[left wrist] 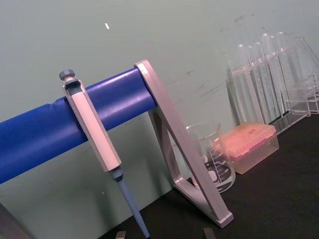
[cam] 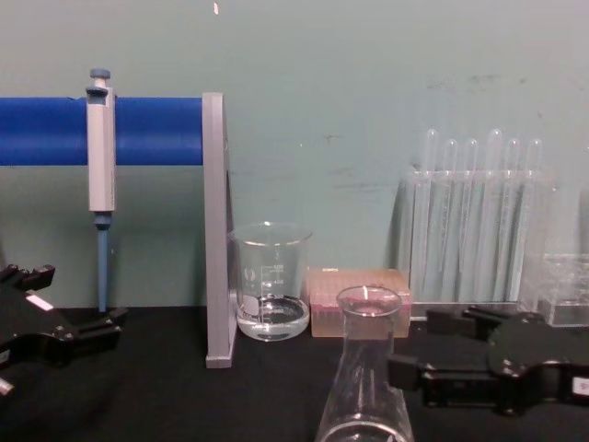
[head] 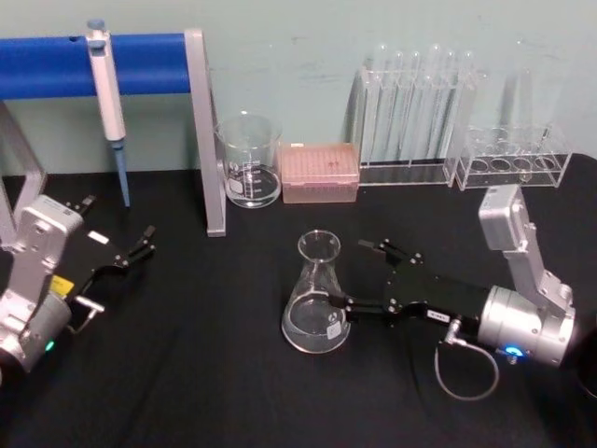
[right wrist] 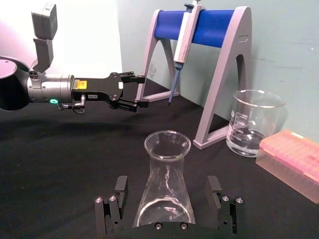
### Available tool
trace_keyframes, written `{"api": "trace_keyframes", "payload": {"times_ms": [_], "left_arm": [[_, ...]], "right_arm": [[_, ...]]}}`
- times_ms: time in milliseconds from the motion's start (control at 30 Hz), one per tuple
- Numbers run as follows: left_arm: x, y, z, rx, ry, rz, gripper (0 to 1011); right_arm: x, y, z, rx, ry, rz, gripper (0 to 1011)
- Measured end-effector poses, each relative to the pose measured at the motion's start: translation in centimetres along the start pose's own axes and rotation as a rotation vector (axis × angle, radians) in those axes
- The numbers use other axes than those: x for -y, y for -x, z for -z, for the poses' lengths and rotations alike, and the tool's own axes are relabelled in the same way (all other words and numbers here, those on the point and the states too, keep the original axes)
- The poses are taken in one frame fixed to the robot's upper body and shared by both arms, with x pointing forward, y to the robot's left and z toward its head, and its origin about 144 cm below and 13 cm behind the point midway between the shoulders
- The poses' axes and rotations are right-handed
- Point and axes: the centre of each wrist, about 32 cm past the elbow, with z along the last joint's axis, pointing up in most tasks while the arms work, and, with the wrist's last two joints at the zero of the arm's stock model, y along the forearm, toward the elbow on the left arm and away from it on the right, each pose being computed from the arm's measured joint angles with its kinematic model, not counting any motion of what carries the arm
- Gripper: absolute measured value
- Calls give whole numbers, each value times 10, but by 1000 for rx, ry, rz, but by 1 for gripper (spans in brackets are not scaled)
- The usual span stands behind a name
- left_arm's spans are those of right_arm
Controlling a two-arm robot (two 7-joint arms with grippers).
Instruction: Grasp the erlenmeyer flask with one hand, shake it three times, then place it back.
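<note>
The erlenmeyer flask [head: 316, 301] is clear glass and stands upright on the black table, a little right of centre, with a thin layer of liquid in its base. It also rises at the bottom of the chest view as a flask [cam: 364, 387]. My right gripper [head: 347, 273] is raised above the table and is open, one finger on each side of the flask. In the right wrist view the flask [right wrist: 165, 186] sits between the fingers [right wrist: 118, 199] with a small gap on both sides. My left gripper [head: 132, 252] rests open at the table's left, far from the flask.
A glass beaker [head: 250, 161] and a pink tip box [head: 320, 172] stand behind the flask. A blue-barred stand [head: 205, 131] holds a pipette [head: 108, 103] at the back left. Test tube racks [head: 420, 103] line the back right.
</note>
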Motion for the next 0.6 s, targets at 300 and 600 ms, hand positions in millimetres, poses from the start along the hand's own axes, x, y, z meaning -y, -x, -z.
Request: {"api": "trace_keyframes", "payload": {"times_ms": [300, 600], "left_arm": [[0, 0, 0, 0, 0, 0, 1001], [0, 0, 0, 0, 0, 0, 1001]], "right_arm": [[-13, -6, 1, -4, -7, -17, 1000], [-22, -10, 2, -5, -17, -28, 1000]]}}
